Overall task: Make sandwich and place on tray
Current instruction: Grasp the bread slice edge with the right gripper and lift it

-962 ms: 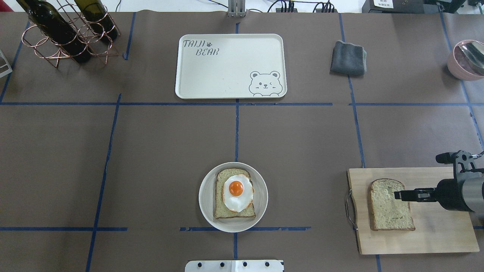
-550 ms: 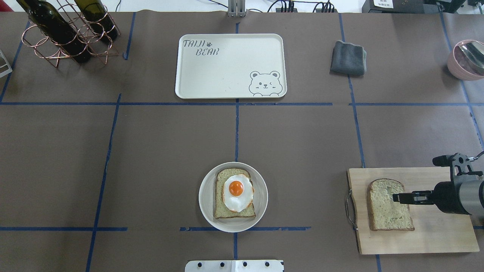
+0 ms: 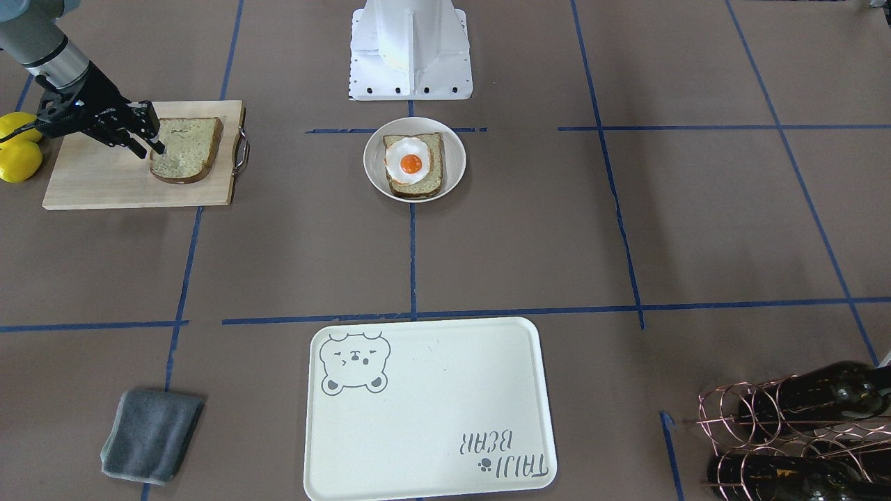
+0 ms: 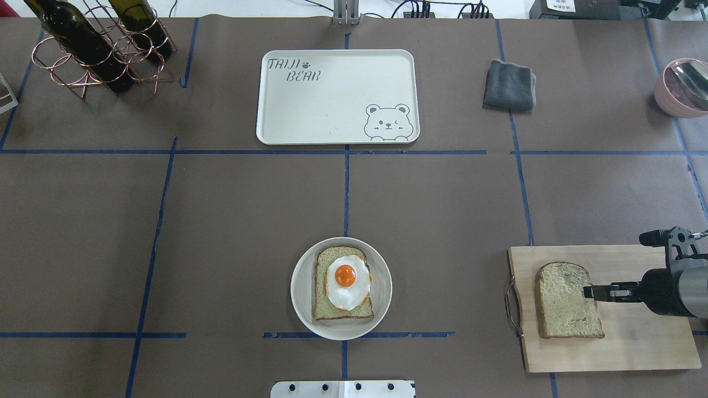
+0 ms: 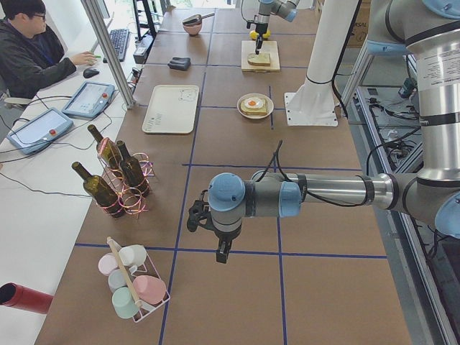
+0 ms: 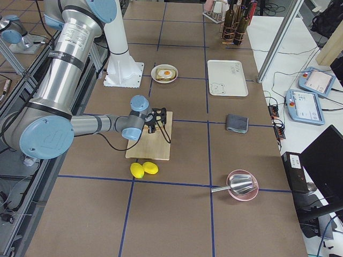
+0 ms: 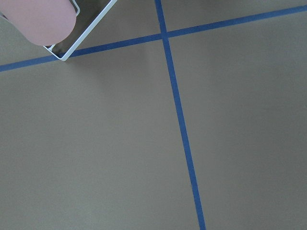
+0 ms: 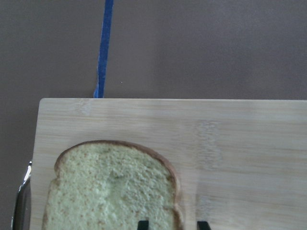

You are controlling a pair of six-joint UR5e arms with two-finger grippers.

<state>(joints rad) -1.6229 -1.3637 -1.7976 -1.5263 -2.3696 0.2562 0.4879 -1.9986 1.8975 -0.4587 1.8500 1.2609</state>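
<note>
One bread slice (image 4: pixel 567 301) lies on the wooden cutting board (image 4: pixel 636 342) at the near right. My right gripper (image 4: pixel 589 292) is low over its right edge. In the right wrist view the two fingertips (image 8: pixel 142 224) stand apart, astride the slice's crust (image 8: pixel 112 187), so the gripper is open. The other slice, with the fried egg (image 4: pixel 345 279) on it, lies in a white bowl (image 4: pixel 381 309) at the near centre. The cream bear tray (image 4: pixel 332 94) sits bare at the far centre. My left gripper (image 5: pixel 221 253) shows only in the exterior left view, over bare table; I cannot tell its state.
A grey cloth (image 4: pixel 510 84) lies right of the tray. A copper rack with wine bottles (image 4: pixel 94 50) stands at the far left. A pink bowl with a scoop (image 4: pixel 680 88) is at the far right. Two lemons (image 3: pixel 17 149) lie beside the board. A cup rack (image 5: pixel 133 284) stands near the left arm.
My right gripper has hardly moved. The slice has shifted slightly to the left on the board.
</note>
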